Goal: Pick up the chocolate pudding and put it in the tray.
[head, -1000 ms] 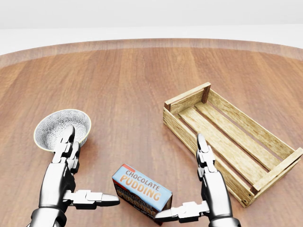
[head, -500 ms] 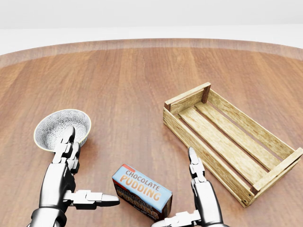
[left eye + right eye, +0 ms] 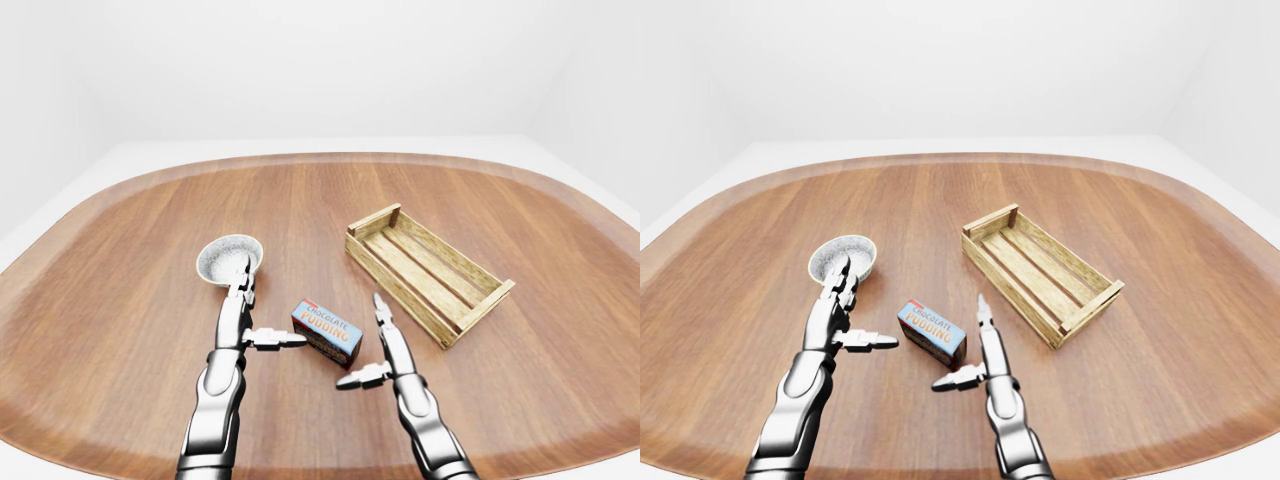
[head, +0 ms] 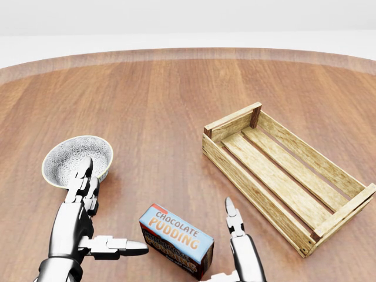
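The chocolate pudding box point(image 4: 176, 239), blue with orange lettering, lies on the wooden table near the bottom middle of the head view. The tray, a slatted wooden crate point(image 4: 254, 195), sits empty to its upper right. My left hand point(image 3: 274, 305) is open just left of the box, thumb pointing at its left end, fingers stretched toward the bowl. At the box's right end my right hand point(image 3: 359, 342) is open too. Its fingers point(image 4: 232, 216) point up the view and its thumb reaches under the box's right corner. Neither hand holds anything.
A speckled white bowl point(image 4: 59, 155) stands on the table at the left, just beyond my left fingertips. The round wooden table point(image 3: 300, 200) spreads wide around everything, its edge curving along the top of the head view.
My right hand has slid down and left in the head view, closing in on the box's right end; its thumb is now mostly below the frame. Left hand, box and crate are unmoved.
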Controlling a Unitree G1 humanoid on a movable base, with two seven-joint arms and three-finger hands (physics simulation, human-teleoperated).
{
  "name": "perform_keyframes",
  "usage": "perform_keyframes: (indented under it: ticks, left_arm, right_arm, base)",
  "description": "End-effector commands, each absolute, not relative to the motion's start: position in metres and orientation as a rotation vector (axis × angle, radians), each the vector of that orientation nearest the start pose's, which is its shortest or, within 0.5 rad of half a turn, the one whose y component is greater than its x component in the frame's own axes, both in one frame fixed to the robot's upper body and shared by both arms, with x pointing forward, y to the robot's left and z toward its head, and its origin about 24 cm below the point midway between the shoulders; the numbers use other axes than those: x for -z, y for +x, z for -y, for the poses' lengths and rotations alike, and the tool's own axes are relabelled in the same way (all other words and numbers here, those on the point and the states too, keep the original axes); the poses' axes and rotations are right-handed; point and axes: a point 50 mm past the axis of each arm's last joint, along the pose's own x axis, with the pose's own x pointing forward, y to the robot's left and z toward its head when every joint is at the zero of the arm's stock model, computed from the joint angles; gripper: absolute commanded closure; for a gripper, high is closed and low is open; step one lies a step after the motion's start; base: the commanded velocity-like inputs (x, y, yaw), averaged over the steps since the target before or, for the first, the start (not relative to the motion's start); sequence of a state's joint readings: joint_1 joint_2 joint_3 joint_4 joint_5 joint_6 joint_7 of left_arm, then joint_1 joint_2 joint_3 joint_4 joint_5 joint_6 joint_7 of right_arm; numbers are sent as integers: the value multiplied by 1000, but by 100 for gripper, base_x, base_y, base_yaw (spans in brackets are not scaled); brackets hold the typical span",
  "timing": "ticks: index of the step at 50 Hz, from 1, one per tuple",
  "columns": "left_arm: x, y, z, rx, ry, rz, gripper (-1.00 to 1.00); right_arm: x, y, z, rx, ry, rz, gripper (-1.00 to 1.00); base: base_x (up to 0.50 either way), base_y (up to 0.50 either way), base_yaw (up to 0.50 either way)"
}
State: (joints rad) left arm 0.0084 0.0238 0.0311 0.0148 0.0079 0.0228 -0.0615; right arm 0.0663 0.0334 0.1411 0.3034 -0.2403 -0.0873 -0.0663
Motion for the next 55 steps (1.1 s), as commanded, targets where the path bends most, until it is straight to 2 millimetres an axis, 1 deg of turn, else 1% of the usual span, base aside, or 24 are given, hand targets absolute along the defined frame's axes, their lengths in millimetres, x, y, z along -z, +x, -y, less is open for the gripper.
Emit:
perform_keyframes:
  ticks: [1, 16, 21, 22, 23, 24, 41, 42, 43, 44, 45, 48, 53, 54, 55]
  left_arm:
    - [-33, 252, -158, 29, 19, -50, -100]
    - [-32, 253, -158, 31, 20, -50, -100]
    - [-32, 252, -158, 32, 20, -50, -100]
    - [-32, 252, -158, 32, 20, -50, -100]
    - [-32, 252, -158, 32, 20, -50, -100]
    - [-33, 252, -158, 32, 20, -50, -100]
    - [-32, 252, -158, 33, 20, -48, -100]
    - [-32, 252, -158, 33, 20, -48, -100]
    - [-32, 252, -158, 33, 20, -48, -100]
    - [-32, 252, -158, 33, 21, -48, -100]
    - [-33, 252, -158, 33, 21, -48, -100]
    - [-33, 252, -158, 32, 20, -48, -100]
    - [-34, 252, -158, 31, 19, -48, -100]
    - [-33, 252, -158, 31, 19, -48, -100]
    - [-33, 252, -158, 31, 19, -49, -100]
  right_arm:
    - [43, 219, 108, -123, -242, -294, -100]
    - [54, 216, 104, -131, -263, -338, -100]
    - [54, 214, 103, -136, -267, -341, -100]
    - [55, 214, 103, -136, -266, -345, 44]
    - [55, 214, 103, -135, -265, -344, 89]
    - [55, 213, 103, -138, -264, -343, 100]
    - [56, 213, 104, -132, -265, -352, 100]
    - [59, 212, 104, -131, -270, -361, 100]
    - [71, 210, 107, -120, -298, -417, 100]
    - [76, 209, 108, -115, -313, -442, 100]
    - [64, 212, 106, -124, -280, -388, 100]
    - [53, 214, 104, -131, -258, -338, 100]
    - [46, 215, 104, -127, -251, -305, 100]
    - [58, 212, 107, -113, -281, -356, 100]
    - [47, 214, 106, -119, -261, -305, 100]
  base:
    - [0, 0, 0]
    - [0, 0, 0]
    - [0, 0, 0]
    - [0, 0, 0]
    - [0, 0, 0]
    - [0, 0, 0]
    - [0, 0, 0]
    - [0, 0, 0]
    - [0, 0, 0]
    - [0, 0, 0]
    - [0, 0, 0]
    - [0, 0, 0]
    - [0, 0, 0]
    - [0, 0, 0]
    - [0, 0, 0]
